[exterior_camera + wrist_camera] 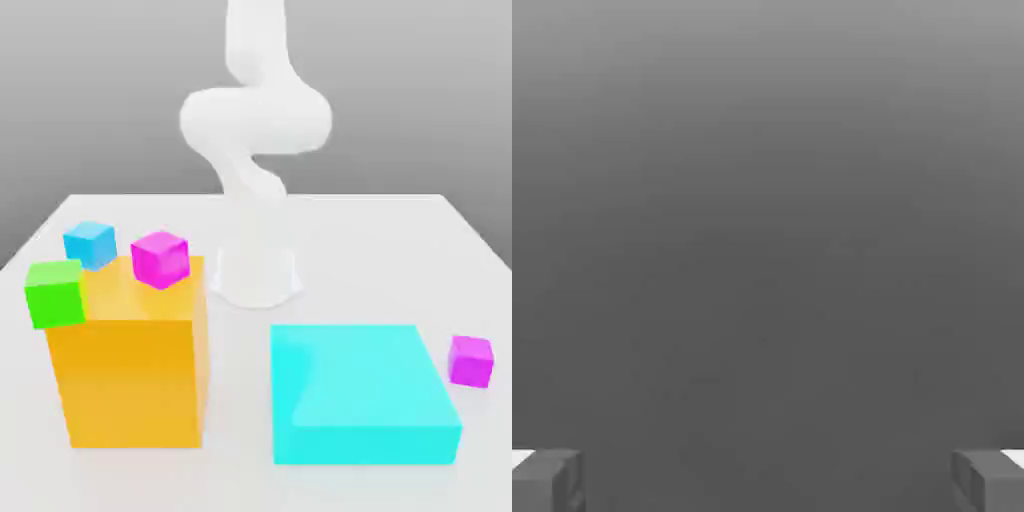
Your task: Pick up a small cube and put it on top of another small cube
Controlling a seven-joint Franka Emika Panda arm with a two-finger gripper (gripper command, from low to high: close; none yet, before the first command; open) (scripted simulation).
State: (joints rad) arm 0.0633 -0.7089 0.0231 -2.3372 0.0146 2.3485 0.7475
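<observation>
Table (pixel 250 215): white surface carrying everything; grey backdrop behind it.
Arm (pixel 255 120): white, rising from its base at the middle of the table's far edge.
Cyan block (pixel 355 385): broad and low, near the table's front edge, towards the exterior view's right.
Orange block (pixel 130 375): tall, near the front edge, towards the exterior view's left, apart from the cyan block.
Magenta cube on orange block (pixel 160 258): small, at the far right corner of the block's top.
Green cube (pixel 55 292): small, at the block's left edge.
Blue cube (pixel 90 243): small, at the block's far left corner, behind the green cube.
Second magenta cube (pixel 470 360): small, on the table just beside the cyan block's right edge, near the table's right edge.
Gripper (pixel 768 480): spread wide, two grey fingertips (pixel 547 480) far apart, nothing between them.
</observation>
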